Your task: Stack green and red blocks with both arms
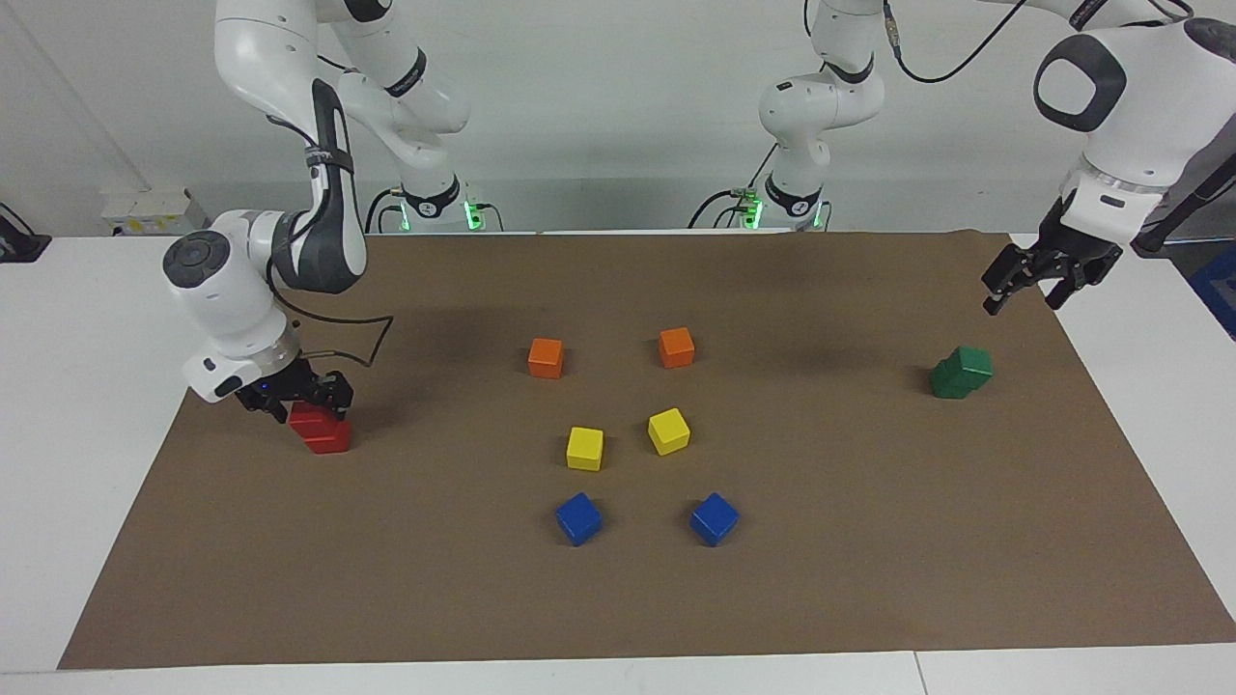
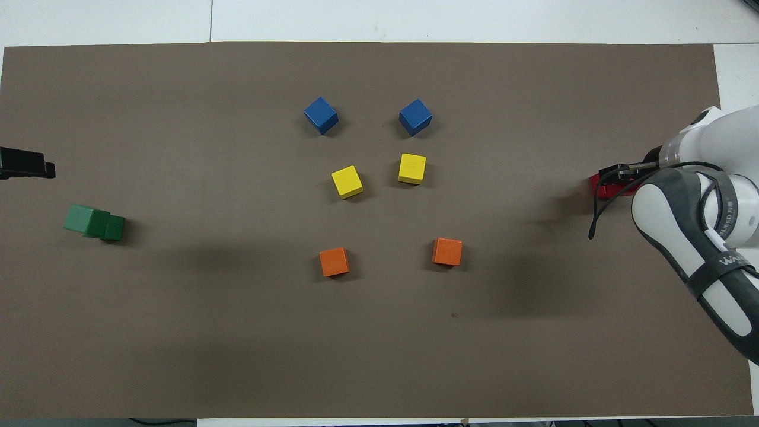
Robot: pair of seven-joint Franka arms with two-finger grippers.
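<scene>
Left tool (image 1: 1051,277) spread, raised over worktop (image 1: 821,589) edge. Green stack (image 1: 962,373) at left arm's end, top cube skewed; may topple. Right tool (image 1: 297,397) at red stack (image 1: 322,429), apparently parted; lifting could drag top cube off.

White table (image 1: 87,386), most of it covered by brown mat (image 1: 821,579). Plain white wall (image 1: 599,97) at the robots' end. White power strip (image 1: 145,212) on the table by the wall. Even overhead light, with soft shadows falling on mat.
</scene>
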